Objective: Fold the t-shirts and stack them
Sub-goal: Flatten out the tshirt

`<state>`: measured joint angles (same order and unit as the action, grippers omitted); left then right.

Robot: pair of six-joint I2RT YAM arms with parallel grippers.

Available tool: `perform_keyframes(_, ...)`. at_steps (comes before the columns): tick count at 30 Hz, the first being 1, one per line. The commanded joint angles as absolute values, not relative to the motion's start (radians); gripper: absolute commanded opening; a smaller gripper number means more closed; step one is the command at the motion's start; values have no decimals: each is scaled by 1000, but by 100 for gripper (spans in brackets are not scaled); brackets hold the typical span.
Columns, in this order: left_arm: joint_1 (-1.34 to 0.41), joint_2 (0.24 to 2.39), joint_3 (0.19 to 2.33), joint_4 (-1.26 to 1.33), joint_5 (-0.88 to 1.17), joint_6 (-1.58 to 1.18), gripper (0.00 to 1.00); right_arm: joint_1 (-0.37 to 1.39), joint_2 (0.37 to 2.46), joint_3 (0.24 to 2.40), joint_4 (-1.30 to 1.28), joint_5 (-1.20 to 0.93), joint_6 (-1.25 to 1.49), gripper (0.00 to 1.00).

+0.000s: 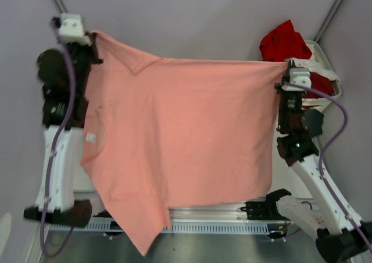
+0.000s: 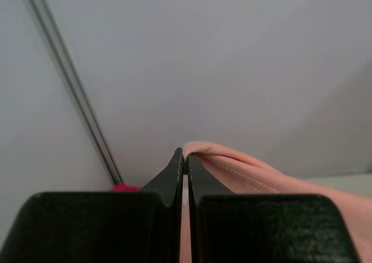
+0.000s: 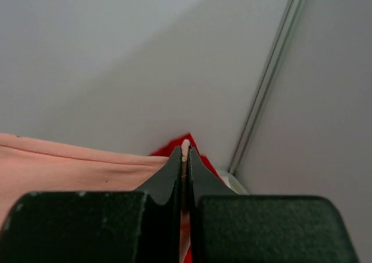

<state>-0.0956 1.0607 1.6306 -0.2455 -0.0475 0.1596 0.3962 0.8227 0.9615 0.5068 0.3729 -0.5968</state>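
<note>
Salmon-pink t-shirt (image 1: 180,141) hangs spread wide between the two arms, its top edge pulled almost straight from the left gripper (image 1: 88,39) to the right gripper (image 1: 287,72), one lower corner drooping past the metal rail (image 1: 221,227) by the arm bases. Just behind the right gripper, a red t-shirt (image 1: 285,41) is heaped in a white laundry basket (image 1: 326,62). From overhead the stretched cloth hides whatever lies beneath it. The wrist cameras show the grips up close: the left fingers (image 2: 171,176) pressed together on a stitched hem, the right fingers (image 3: 174,170) pinched tight on a thin fold of pink cloth, with red cloth close behind. A small white label (image 1: 90,138) shows near the shirt's left edge
</note>
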Motion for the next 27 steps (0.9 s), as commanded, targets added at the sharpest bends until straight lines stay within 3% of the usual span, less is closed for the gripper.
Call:
perform_keyframes(1, -89, 1271, 1728, -290, -92, 74, 0, 296, 951, 931, 621, 426, -487, 0)
perform_keyframes(6, -89, 1580, 1813, -318, -113, 9, 0, 97, 1224, 1001, 554, 387, -151, 0)
perform_keyframes(11, -84, 1866, 1940, -423, -136, -29, 0, 17, 1622, 1147, 455, 402, -6, 0)
perform_keyframes(15, -81, 2165, 2236, -508, -162, -38, 0, 9, 1828, 1247, 468, 426, 47, 0)
perform_keyframes(20, -63, 2241, 2230, -405, -167, -72, 0, 9, 1998, 1407, 417, 440, 43, 0)
perform_keyframes(27, -57, 2281, 2246, -368, -80, -107, 0, 43, 2036, 1460, 456, 429, -55, 0)
